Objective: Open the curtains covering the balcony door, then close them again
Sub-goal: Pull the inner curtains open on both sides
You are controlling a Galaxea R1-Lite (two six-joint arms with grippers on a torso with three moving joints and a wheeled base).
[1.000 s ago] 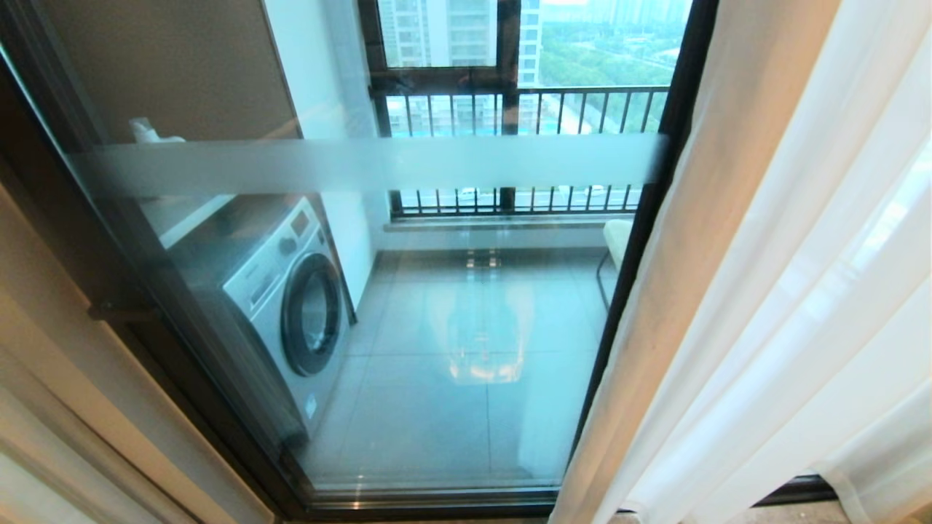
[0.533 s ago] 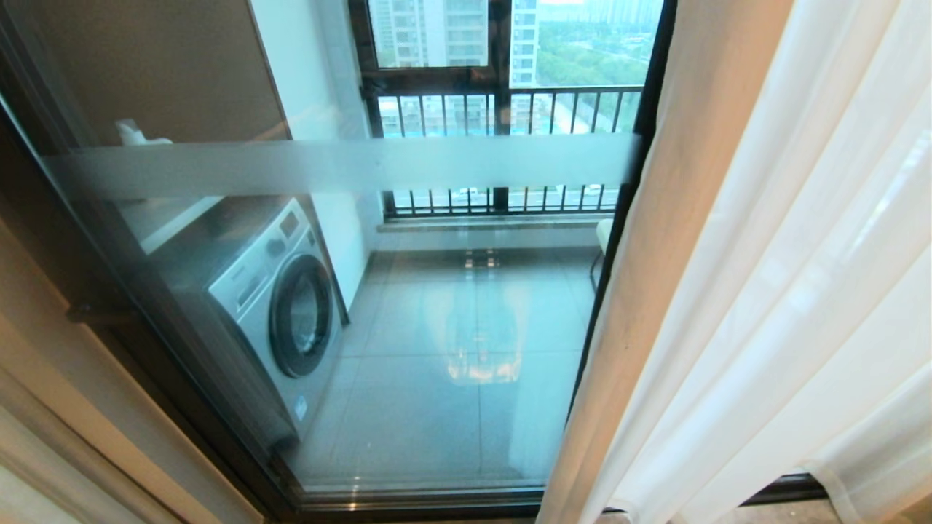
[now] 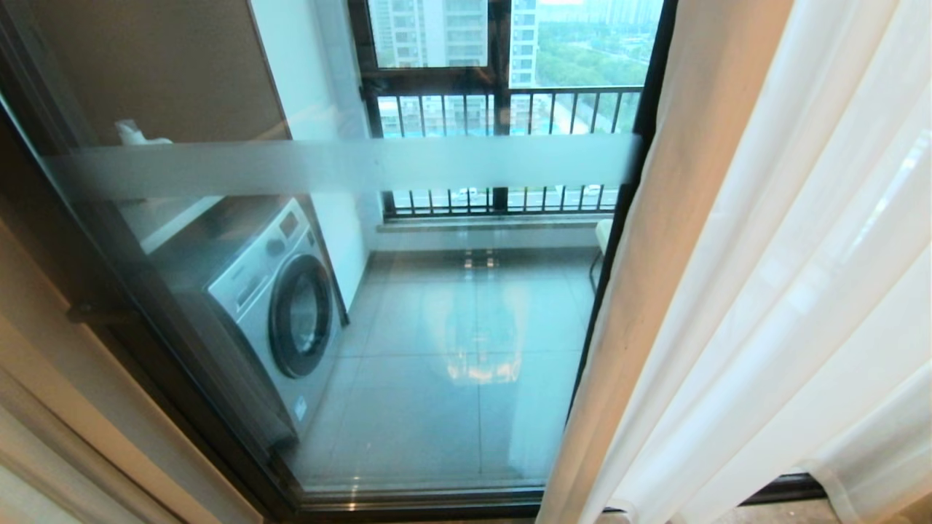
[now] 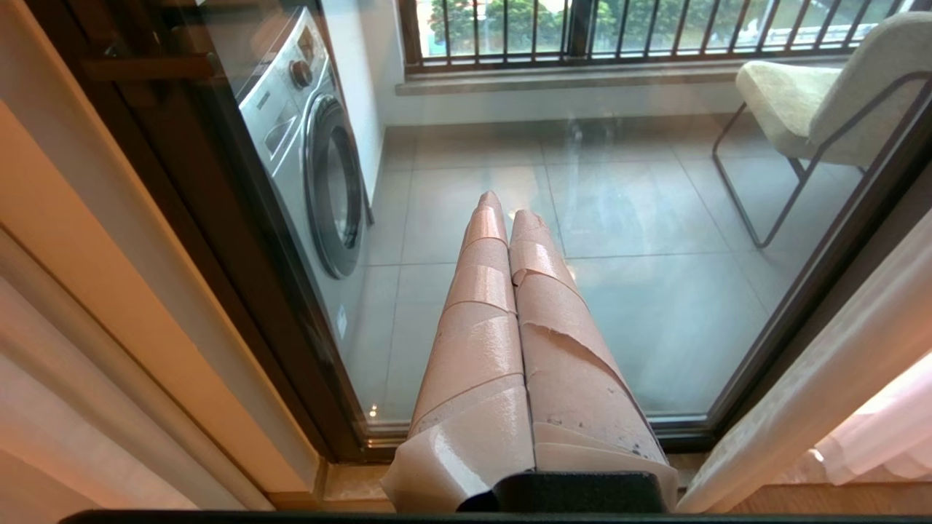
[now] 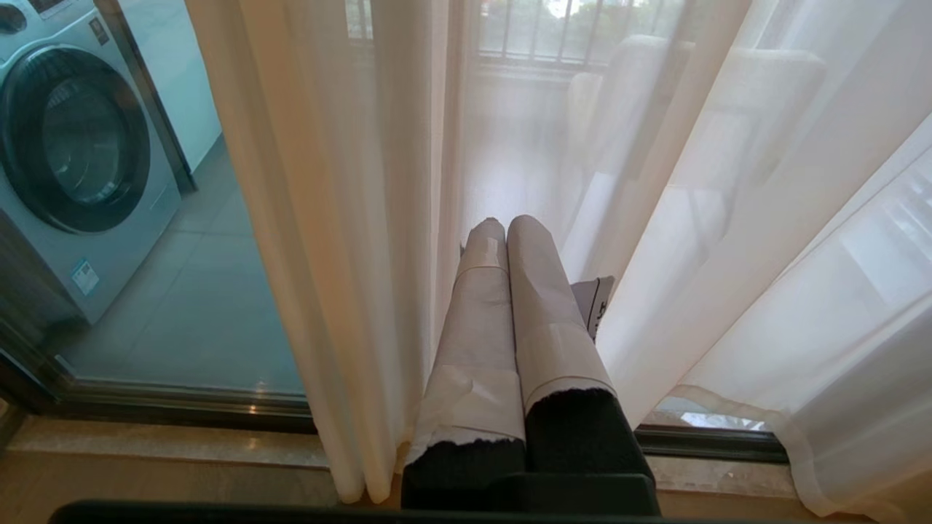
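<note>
1. Nearest the robot, the left gripper point(image 4: 502, 204) has its tape-wrapped fingers point(image 4: 484, 291) pressed together on nothing, pointing at bare glass; neither arm shows in the head view

2. The right gripper point(image 5: 504, 225) is likewise closed and empty, its fingers point(image 5: 542, 306) just beside the hanging folds of the curtains point(image 5: 342, 218), which fall on both sides of it

3. Against the view from a second ago, the whole scene sits slightly further left in the head view, and it matches the view from half a second ago; that reads as the camera having turned a little and then settled, not the fabric moving

4. The sheer curtains point(image 3: 786, 291) are bunched at the robot's right, leaving most of the balcony door point(image 3: 349, 166) uncovered, its frosted band plain to see

5. Beyond the glass stand a washing machine point(image 3: 280, 309), a chair point(image 4: 801, 94) and the railing point(image 3: 502, 109)

6. Judged from this, the opening looks done, and drawing the curtains back across is what remains
</note>
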